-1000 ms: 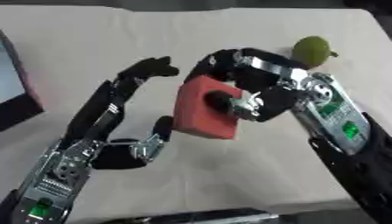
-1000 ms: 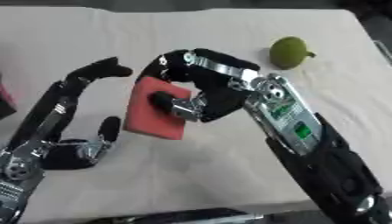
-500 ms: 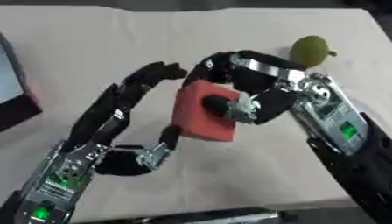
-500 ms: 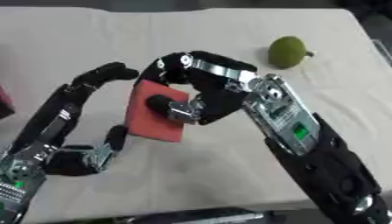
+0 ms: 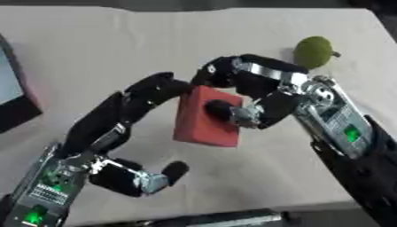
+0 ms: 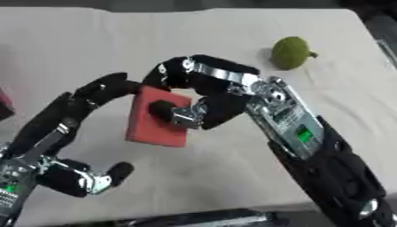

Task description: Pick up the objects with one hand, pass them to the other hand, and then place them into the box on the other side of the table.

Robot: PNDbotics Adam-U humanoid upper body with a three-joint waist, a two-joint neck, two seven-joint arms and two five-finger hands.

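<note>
My left hand [image 5: 128, 133] has closed in since a moment ago: its fingers now reach over the upper left edge of the red block [image 5: 203, 119], where before they stood apart from it, while its thumb hangs free below, so that hand is still spread and grasps nothing. My right hand [image 5: 256, 95] keeps the block pinched, fingers over its top and thumb pressed on its face, held above the middle of the table [image 5: 108, 48]. A green round fruit [image 6: 291, 52] lies near the far right corner.
</note>
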